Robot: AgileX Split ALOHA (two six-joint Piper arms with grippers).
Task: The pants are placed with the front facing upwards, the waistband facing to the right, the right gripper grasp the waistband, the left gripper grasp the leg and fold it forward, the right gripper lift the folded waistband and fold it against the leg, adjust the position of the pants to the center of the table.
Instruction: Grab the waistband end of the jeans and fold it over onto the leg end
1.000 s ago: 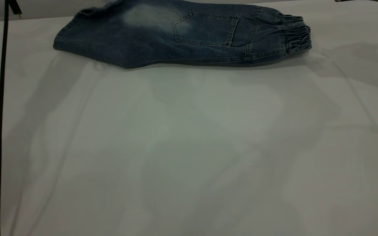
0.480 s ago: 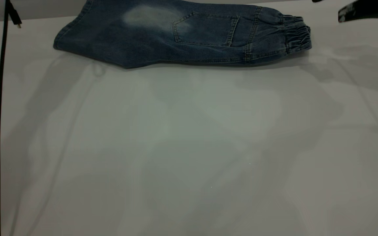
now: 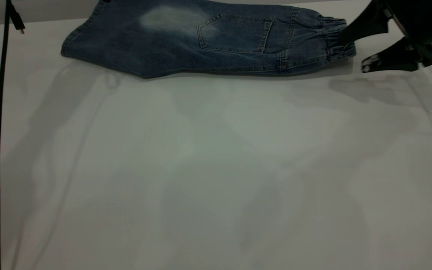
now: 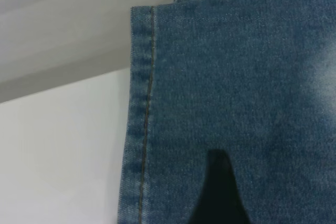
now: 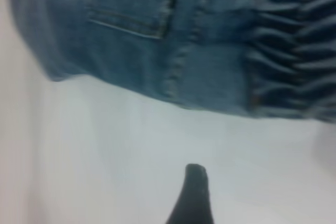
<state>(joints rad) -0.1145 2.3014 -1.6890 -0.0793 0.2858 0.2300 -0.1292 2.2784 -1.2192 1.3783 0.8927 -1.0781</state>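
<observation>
Risk gathers at the right end of the small blue denim pants (image 3: 201, 37), which lie folded lengthwise along the far edge of the large matte white table (image 3: 216, 168), a patch back pocket facing up. The gathered, ruched waistband (image 3: 338, 39) points right, and the black wedge-fingered right gripper (image 3: 354, 47) sits just beside it with its fingers spread, one over the band's far part and the other low over the table on the near side.

If the lower finger does not slide under the fabric, the gripper may, in my judgement, close on only the upper layer of the ruched band, and lifting would then pull the fold open instead of carrying it over the leg. A shallow bite on the springy gathers could also slip free partway through the fold.

The left gripper (image 4: 220, 192) hovers over the leg near its stitched hem (image 4: 142, 119); only one dark finger shows, so whether it is spread or pressed together cannot be told. Should it be pressing the denim, dragging could skew the leg. The pants sit so far back that any pull away from centre might tip fabric off the table edge.
</observation>
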